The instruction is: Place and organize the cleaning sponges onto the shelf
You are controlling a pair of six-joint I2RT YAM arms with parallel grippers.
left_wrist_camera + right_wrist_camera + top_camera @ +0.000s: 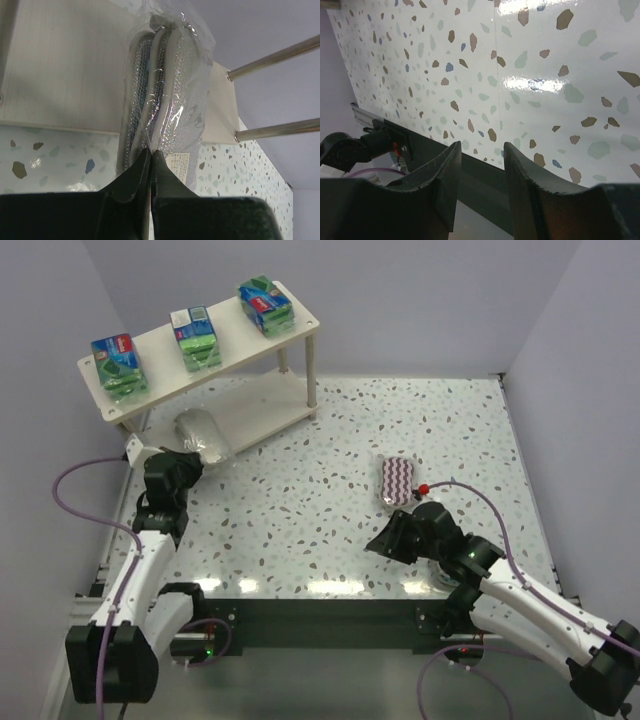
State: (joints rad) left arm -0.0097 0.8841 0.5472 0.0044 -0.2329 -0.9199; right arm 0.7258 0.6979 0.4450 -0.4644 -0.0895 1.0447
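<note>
The cream-white shelf (pixel 290 338) stands at the far left. Three green-and-blue packs sit on its top board: left (pixel 120 363), middle (pixel 195 336), right (pixel 265 304). My left gripper (pixel 186 466) is shut on the wrapper edge of the silvery clear-wrapped pack (pixel 202 434), which lies partly on the lower board. In the left wrist view, the gripper (pixel 151 152) pinches the pack (pixel 167 85) by its wrapper edge. One purple-and-white striped oval pad (pixel 398 480) lies on the table. My right gripper (pixel 386 540) is open and empty, near and left of the pad.
Grey walls close the table on the left, back and right. The shelf's metal legs (pixel 280 52) show beside the pack. In the right wrist view the open gripper (pixel 481 150) points over the table's black front rail (pixel 485 172) and the left arm's base.
</note>
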